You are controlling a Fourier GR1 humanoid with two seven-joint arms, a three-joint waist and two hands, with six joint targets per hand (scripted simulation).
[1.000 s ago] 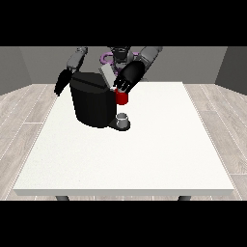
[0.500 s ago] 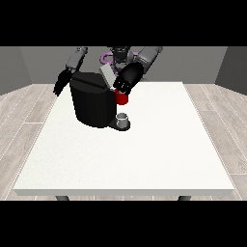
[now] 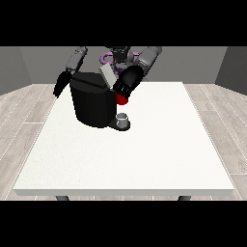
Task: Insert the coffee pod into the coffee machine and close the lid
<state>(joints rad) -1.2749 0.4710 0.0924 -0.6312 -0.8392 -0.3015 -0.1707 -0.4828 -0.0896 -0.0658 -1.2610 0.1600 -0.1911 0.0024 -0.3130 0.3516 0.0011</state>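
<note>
Near the table's [image 3: 144, 159] far edge, the hand at the view's right [image 3: 126, 84] rests against the black coffee machine [image 3: 92, 102], above a red thing at the machine [image 3: 122, 100]; how its fingers lie I cannot tell.

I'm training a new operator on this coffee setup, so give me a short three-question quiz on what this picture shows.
1. True or false: the hand at the view's right is at the coffee machine, just above a red thing at the machine.
2. Where does the hand at the view's left hang? A) beside the machine, off the table edge; B) flat on the table's near edge; C) on top of the machine.
3. Fill in: a small grey thing stands on the machine's ____.

Key: 1 true; 2 A; 3 base.
</note>
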